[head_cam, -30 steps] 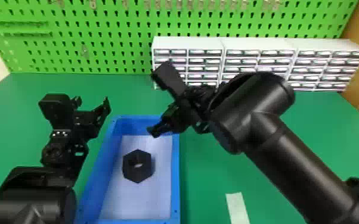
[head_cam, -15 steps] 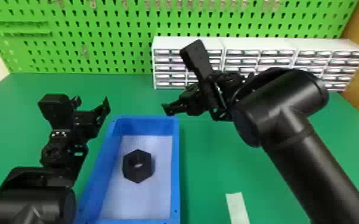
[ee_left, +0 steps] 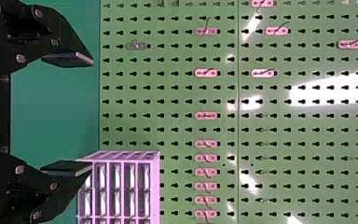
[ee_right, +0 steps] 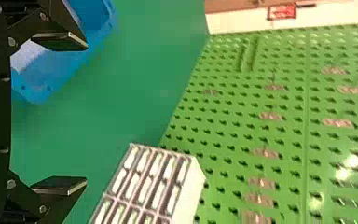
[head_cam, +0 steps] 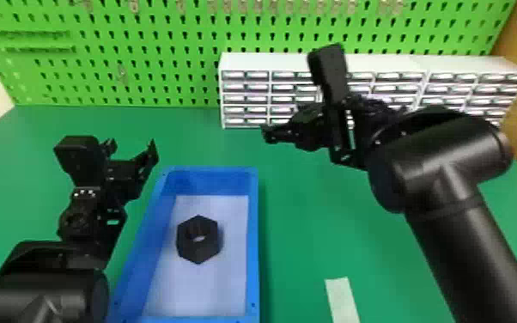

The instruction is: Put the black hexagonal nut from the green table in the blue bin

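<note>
In the head view, the bottom edge cuts off the bin (head_cam: pixel 253 240), strip (head_cam: pixel 342 300), left arm (head_cam: pixel 43 292) and right arm (head_cam: pixel 455 232). The right arm hides some drawers (head_cam: pixel 244 92), their contents too small to tell. The top edge crops the pegboard (head_cam: pixel 163 51).

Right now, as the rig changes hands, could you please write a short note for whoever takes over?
Left end effector: open and empty, over the green table, left of the blue bin.
Right end effector: open and empty, in front of the white drawer units.
Black hexagonal nut: lying flat on the bin's floor.
Done: nut in the bin.
Left: nothing that I can see, except perhaps parking the right arm.
</note>
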